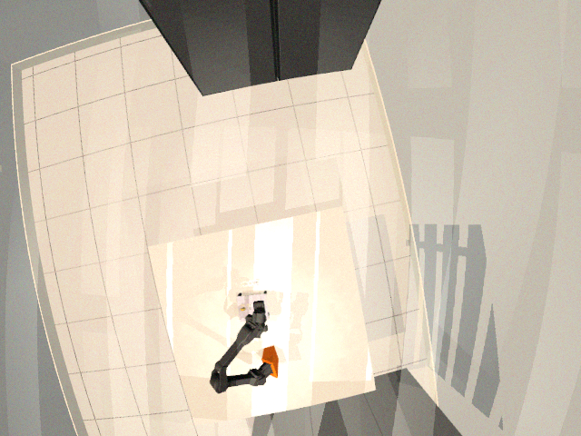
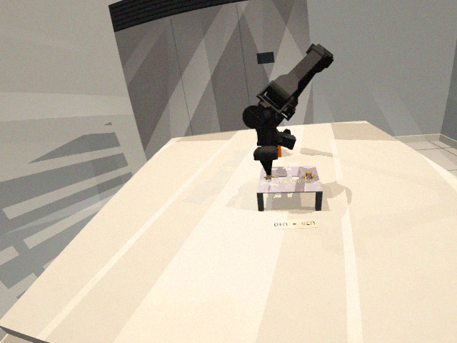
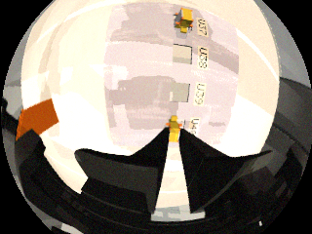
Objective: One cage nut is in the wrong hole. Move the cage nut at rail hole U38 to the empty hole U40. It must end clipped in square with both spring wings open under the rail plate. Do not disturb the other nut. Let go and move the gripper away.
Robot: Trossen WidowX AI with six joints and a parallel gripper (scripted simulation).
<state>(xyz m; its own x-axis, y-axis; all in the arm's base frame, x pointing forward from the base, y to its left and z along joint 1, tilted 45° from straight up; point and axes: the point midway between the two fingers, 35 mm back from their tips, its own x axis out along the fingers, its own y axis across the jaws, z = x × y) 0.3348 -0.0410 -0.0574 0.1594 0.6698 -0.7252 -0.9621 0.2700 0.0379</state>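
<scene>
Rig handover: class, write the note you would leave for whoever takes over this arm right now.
Gripper: black, shut on the small yellow cage nut at U40.
Other nut: yellow cage nut at U37, upright.
Rail plate: pale, flat, on dark legs; holes U38 and U39 empty.
Done: nut is out of U38 and at U40.
Left: confirm it sits square with both wings open underneath (cannot tell), let go, move away.
</scene>
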